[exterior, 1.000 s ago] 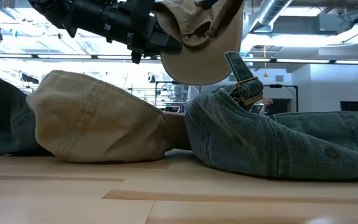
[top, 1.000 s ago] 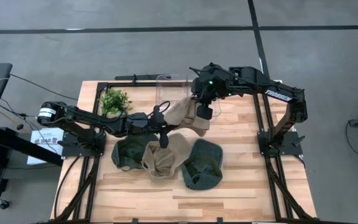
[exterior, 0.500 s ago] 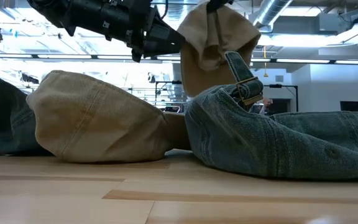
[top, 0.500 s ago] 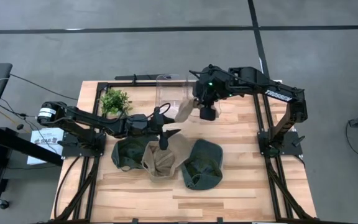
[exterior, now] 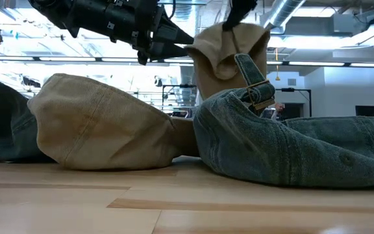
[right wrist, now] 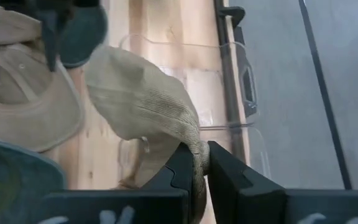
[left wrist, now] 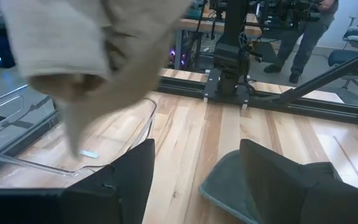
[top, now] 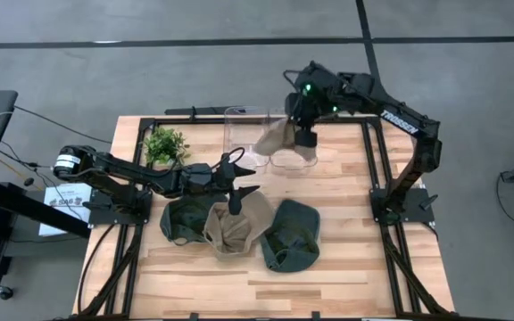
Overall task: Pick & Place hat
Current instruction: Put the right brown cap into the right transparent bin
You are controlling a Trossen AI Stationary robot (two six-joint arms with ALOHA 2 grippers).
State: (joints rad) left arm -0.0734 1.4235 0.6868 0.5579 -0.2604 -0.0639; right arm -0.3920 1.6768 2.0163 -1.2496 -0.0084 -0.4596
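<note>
1. The room is an open workshop with a grey concrete floor crossed by dark lines; ducts and strip lights show beyond the wooden bench point(top: 328, 267), which sits in a black frame.
2. Nearest the front edge of the bench lie three caps: a denim cap point(top: 291, 236) on the right, a tan cap point(top: 236, 225) in the middle touching it, and a dark green cap point(top: 181, 220) on the left, partly under the tan one.
3. In the low view the tan cap point(exterior: 102, 123) and the denim cap point(exterior: 291, 146), with its metal strap buckle, fill the foreground.
4. The left gripper point(top: 239, 183) hangs just above the tan cap with its fingers spread apart and nothing between them.
5. A small green potted plant point(top: 164, 144) stands near the left rear corner of the bench.
6. Farther back, the right gripper point(top: 298, 135) is clamped on a beige brimmed hat point(top: 277, 136), which hangs from it over the clear plastic bins point(top: 248, 134) at the rear edge; its fingers point(right wrist: 182, 171) pinch a fold of the hat point(right wrist: 145, 102).
7. White lettering on the right arm point(top: 400, 125) reads "TROSSEN".
8. A printed sheet point(top: 63, 198) lies left of the bench; its writing is too small to read.
9. In the left wrist view a person point(left wrist: 303, 31) stands in the room behind.
</note>
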